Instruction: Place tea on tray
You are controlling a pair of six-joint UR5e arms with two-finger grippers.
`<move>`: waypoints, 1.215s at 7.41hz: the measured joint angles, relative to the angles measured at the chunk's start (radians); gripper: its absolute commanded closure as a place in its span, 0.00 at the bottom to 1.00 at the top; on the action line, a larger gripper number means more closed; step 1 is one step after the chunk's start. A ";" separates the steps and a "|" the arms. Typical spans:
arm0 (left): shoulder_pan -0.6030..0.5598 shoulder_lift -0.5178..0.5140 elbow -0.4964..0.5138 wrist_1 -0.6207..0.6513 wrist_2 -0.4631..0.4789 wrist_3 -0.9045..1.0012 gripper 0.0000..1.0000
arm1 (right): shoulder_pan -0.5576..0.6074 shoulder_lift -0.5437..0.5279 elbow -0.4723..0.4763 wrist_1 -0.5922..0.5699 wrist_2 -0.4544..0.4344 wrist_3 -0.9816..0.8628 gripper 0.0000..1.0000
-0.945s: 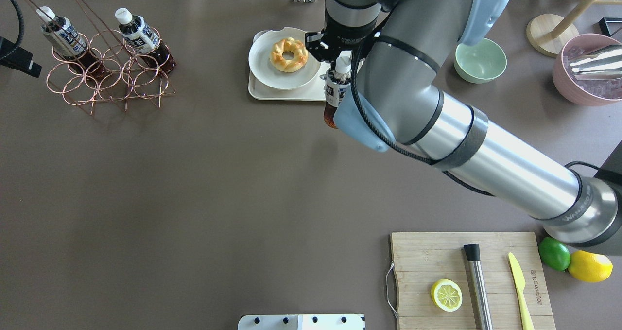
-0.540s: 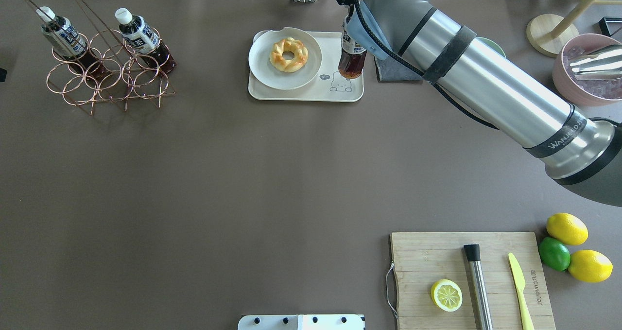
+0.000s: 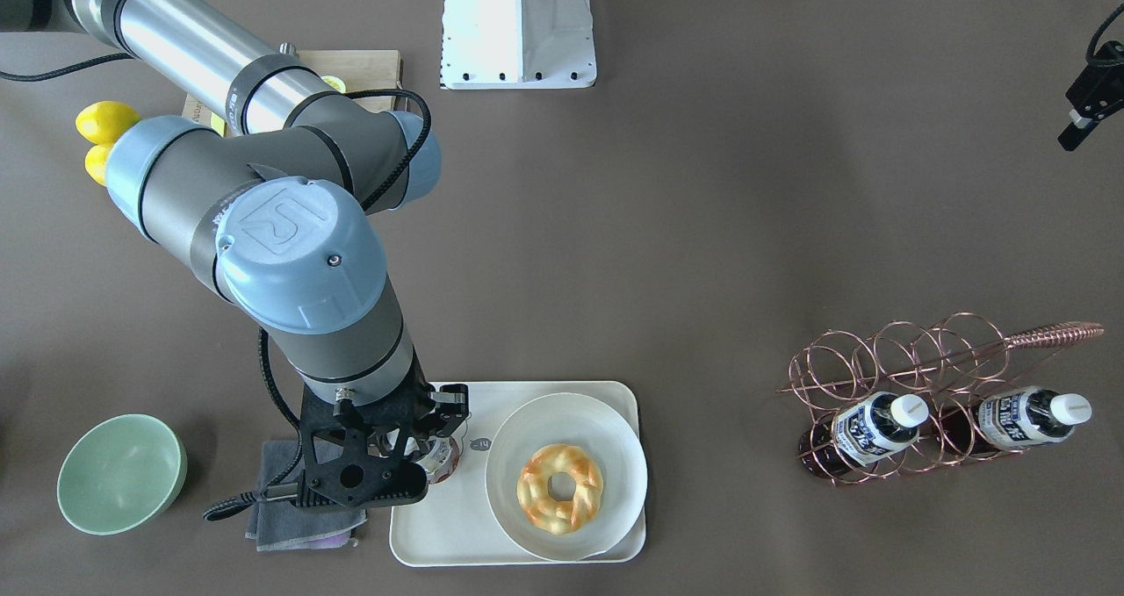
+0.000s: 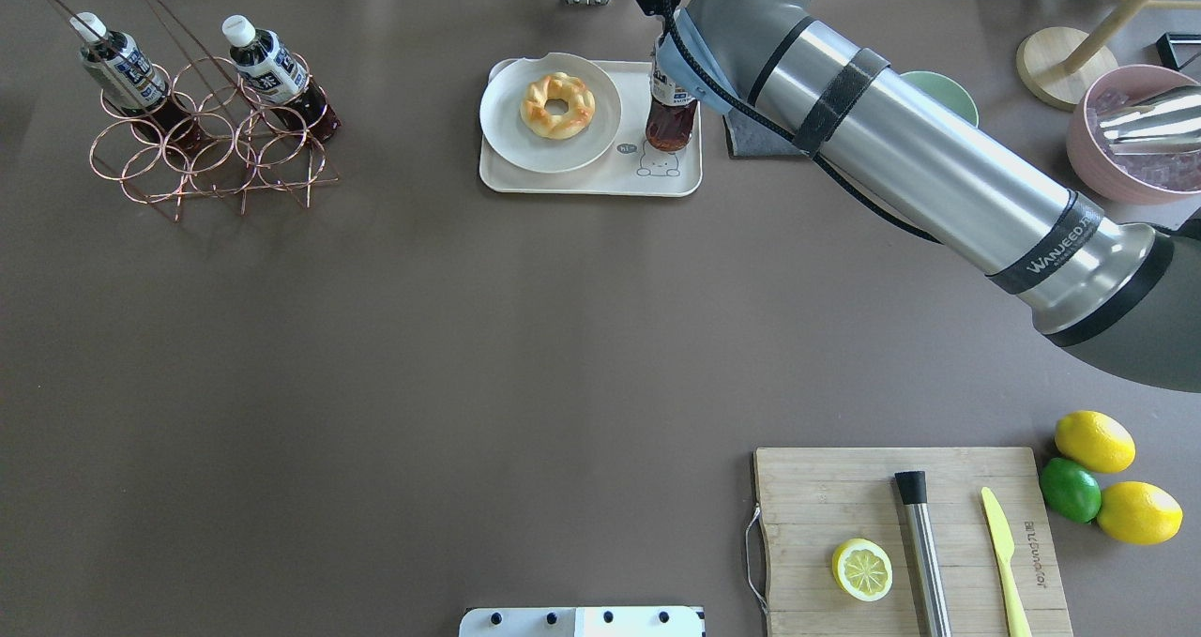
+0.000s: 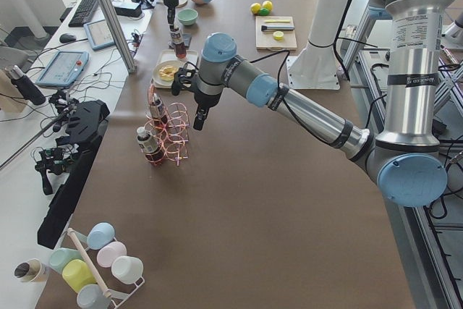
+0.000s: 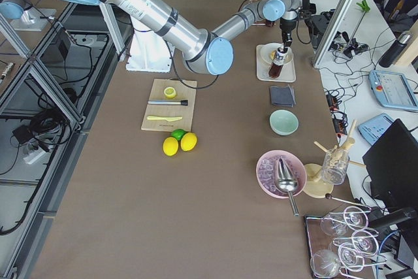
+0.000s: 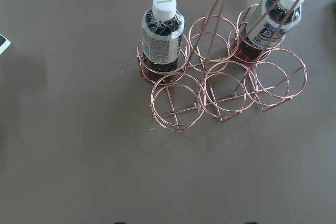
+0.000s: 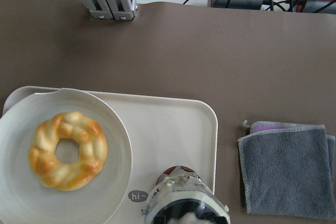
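Note:
My right gripper (image 3: 428,438) is shut on the tea bottle (image 4: 670,116) near its top and holds it a little tilted, its base over the right end of the cream tray (image 4: 582,182) beside the bear drawing. I cannot tell whether the base touches the tray. In the right wrist view the bottle (image 8: 184,205) is directly below the camera, over the tray (image 8: 173,129). Two more tea bottles (image 4: 122,65) (image 4: 267,63) stand in the copper wire rack (image 4: 211,163). My left gripper (image 3: 1082,113) hovers near the rack; its jaws stand open.
A white plate (image 4: 511,140) with a doughnut (image 4: 557,105) fills the tray's left part. A grey cloth (image 4: 755,140) and a green bowl (image 3: 120,473) lie right of the tray. The pink bowl (image 4: 1135,140) and cutting board (image 4: 826,496) are further off.
My right arm has swung the tea bottle from beyond the tray's near edge to over the tray, then a little left. My left gripper has left the overhead view.

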 measured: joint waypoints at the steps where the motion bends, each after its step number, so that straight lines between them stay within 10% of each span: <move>1: -0.005 0.003 -0.001 0.000 -0.001 0.005 0.18 | -0.004 0.005 -0.010 0.006 -0.002 0.001 1.00; 3: -0.007 0.004 -0.003 0.000 -0.002 0.006 0.18 | -0.006 0.010 -0.033 0.034 -0.005 0.002 0.84; 4: -0.007 0.004 -0.003 0.000 -0.008 0.006 0.18 | -0.007 0.011 -0.040 0.045 -0.006 0.002 0.01; 9: -0.011 0.006 0.005 0.005 -0.015 0.009 0.18 | 0.005 -0.024 0.026 0.043 0.005 -0.009 0.00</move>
